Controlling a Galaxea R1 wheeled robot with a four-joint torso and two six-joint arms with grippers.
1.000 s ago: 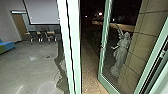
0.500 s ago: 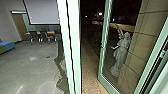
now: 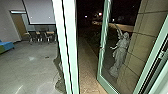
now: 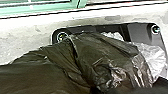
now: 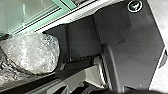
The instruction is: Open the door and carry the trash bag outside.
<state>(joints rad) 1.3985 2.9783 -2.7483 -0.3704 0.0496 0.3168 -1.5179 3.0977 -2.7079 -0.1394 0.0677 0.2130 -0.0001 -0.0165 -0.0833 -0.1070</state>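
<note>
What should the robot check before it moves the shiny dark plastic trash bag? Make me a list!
1. Green-framed glass door open: ok.
2. Shiny dark plastic trash bag in sight: ok, in the left wrist view.
3. Bag held firmly: cannot tell.
4. Pale statue with a raised arm out of the gap: ok, it shows through the door's glass.
5. Enough room beside the pale green upright post: cannot tell.

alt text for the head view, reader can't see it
A green-framed glass door stands open onto a dark outdoor path, a pale statue showing in its glass. Left of an upright, a room has chairs and a screen.
</note>
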